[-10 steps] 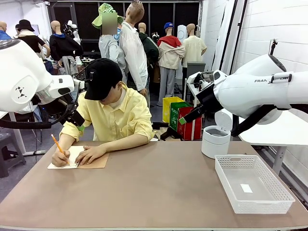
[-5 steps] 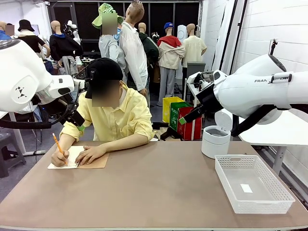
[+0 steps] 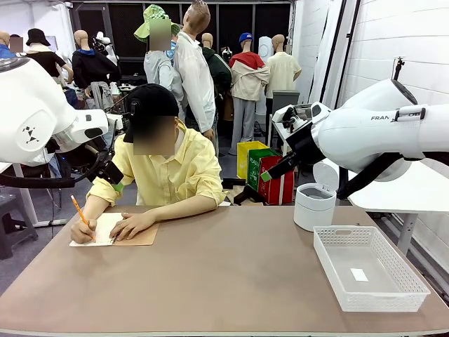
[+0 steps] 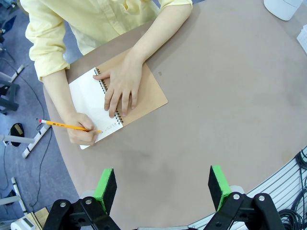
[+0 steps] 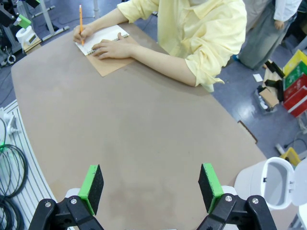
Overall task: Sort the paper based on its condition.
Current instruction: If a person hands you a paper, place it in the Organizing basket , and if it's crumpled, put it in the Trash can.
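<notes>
A person's hand (image 3: 83, 232) has nudged an orange pencil (image 3: 78, 209) leftward over the white paper page (image 3: 104, 226) bound in a brown-covered spiral notebook (image 3: 140, 237) on the brown counter (image 3: 231, 281), so sorting waits; left pincer (image 4: 162, 183) and right pincer (image 5: 151, 188) hang apart, empty.

In your left wrist view the person's free hand (image 4: 122, 86) covers the middle of the spiral on the notebook (image 4: 91, 98), and the pencil marks on its page are too small to read. At one o'clock the white bin (image 4: 286, 6) is cut by the top edge, and at two o'clock a white sliver, probably a corner of the basket (image 4: 304, 38), runs off the right edge. In your front view the label (image 3: 359, 274) inside the basket is too small to read.
</notes>
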Controlling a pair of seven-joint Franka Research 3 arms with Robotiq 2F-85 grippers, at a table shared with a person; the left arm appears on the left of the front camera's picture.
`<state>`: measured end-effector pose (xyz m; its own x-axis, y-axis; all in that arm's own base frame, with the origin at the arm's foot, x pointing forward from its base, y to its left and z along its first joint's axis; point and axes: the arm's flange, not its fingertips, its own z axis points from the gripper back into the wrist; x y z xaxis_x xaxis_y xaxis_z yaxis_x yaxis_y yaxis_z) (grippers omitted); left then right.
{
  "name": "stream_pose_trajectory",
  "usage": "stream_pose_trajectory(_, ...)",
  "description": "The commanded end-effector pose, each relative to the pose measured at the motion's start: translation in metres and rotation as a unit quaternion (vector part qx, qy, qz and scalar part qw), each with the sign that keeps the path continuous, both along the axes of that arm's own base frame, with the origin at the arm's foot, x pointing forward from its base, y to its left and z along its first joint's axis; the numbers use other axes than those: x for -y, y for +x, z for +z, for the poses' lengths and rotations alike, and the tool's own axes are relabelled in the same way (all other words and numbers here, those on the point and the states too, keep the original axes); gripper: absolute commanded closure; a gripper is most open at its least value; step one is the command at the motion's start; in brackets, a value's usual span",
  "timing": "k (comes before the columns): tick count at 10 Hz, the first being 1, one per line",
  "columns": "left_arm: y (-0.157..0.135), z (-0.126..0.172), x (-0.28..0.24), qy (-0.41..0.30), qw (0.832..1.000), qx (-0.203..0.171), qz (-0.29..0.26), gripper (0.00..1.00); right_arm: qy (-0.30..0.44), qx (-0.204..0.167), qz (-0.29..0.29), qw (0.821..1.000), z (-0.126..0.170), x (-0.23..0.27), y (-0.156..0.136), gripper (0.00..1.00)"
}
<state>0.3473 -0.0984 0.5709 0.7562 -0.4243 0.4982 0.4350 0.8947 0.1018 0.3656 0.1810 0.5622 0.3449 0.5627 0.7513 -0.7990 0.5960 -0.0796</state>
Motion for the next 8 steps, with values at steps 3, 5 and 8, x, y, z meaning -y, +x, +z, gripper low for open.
stream_pose_trajectory(3,-0.0004,0.001,-0.0011,0.003,1.0,0.002,0.0,0.0,0.002,-0.003,0.001,1.0,-0.0021,0.0011,-0.0015,0.0)
stream_pose_trajectory(5,-0.0004,0.001,-0.0011,0.003,1.0,0.002,0.0,0.0,0.002,-0.003,0.001,1.0,-0.0021,0.0011,-0.0015,0.0)
stream_pose_trajectory(8,-0.0004,0.001,-0.0011,0.003,1.0,0.002,0.0,0.0,0.002,-0.003,0.001,1.0,-0.0021,0.0011,-0.0015,0.0)
